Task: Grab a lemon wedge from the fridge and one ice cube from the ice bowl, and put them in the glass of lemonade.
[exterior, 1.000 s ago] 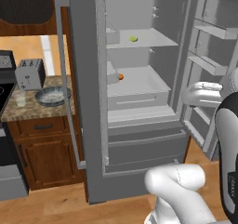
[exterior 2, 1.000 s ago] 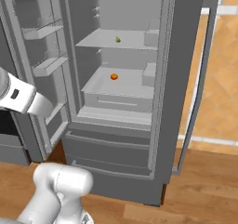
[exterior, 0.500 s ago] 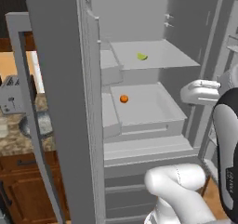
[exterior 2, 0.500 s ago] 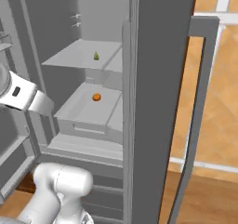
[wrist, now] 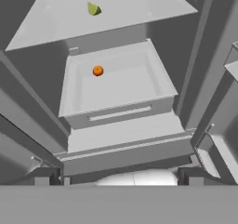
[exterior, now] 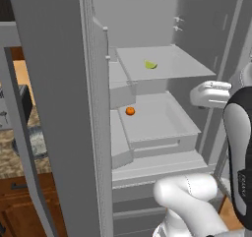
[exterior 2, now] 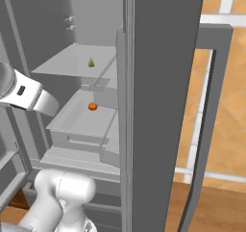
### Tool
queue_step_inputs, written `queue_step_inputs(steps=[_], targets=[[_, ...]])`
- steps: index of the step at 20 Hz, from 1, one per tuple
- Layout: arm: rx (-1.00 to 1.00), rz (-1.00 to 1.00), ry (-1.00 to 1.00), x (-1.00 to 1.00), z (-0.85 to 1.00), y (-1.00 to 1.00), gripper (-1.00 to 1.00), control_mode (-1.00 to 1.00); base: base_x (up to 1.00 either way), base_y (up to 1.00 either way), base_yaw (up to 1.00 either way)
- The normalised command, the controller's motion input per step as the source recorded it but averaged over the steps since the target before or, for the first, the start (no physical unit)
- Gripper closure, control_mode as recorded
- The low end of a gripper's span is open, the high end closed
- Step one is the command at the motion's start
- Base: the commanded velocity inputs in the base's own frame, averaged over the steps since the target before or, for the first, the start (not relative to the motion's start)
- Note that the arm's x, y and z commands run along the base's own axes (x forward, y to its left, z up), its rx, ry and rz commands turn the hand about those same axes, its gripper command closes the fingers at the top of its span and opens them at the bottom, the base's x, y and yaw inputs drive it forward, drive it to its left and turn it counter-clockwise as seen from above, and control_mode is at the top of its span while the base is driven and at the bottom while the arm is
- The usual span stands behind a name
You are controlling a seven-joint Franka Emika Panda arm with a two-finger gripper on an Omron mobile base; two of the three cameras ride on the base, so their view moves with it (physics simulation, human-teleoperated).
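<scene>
A: Start at the left. What's over there?

B: In the left base view an open fridge door (exterior: 42, 108) stands in the foreground, and past its edge a strip of speckled countertop (exterior: 15, 157) over wooden cabinets. Something grey-blue sits on it, maybe the ice bowl, but too little shows to be sure.

A: And the fridge itself?

B: The fridge (exterior: 162, 59) is wide open. The lemon wedge (exterior: 150, 64) lies on the upper shelf (exterior: 177, 66), near the middle. Below it, in a shallow white drawer (exterior: 162, 125), sits a small orange fruit (exterior: 130, 111), which is not the one wanted.

A: Where's the hand?

B: Outside the compartment, high in front, looking down into it. In the hand view the wedge (wrist: 93, 8) is far up the picture and the orange fruit (wrist: 97, 70) nearer the middle, with the gripper (wrist: 121, 177) at the bottom edge. Its tips stand at the two far sides, so the jaws are spread as wide as they go and pinch nothing.

A: So how far along?

B: Early, I'd say. The fridge is open and the wedge is in sight, well apart from the jaws. The reach to the shelf, the grasp and the carry to the glass are all left, and the ice cube has not been started.
</scene>
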Motion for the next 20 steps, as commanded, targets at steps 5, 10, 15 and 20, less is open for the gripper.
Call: queue_step_inputs(steps=[5, 10, 15, 20], targets=[[0.00, 0.00, -0.09, 0.52, 0.24, 0.10, -1.00, -1.00, 0.00, 0.00, 0.00], [0.00, 0.00, -0.02, 1.00, 0.10, 0.01, -1.00, -1.00, 0.00, 0.00, 0.00], [-0.02, 0.01, 0.23, 1.00, -0.09, -0.02, -1.00, -1.00, 0.00, 0.00, 0.00], [-0.06, 0.03, 0.25, 1.00, -0.07, 0.00, -1.00, -1.00, 0.00, 0.00, 0.00]])
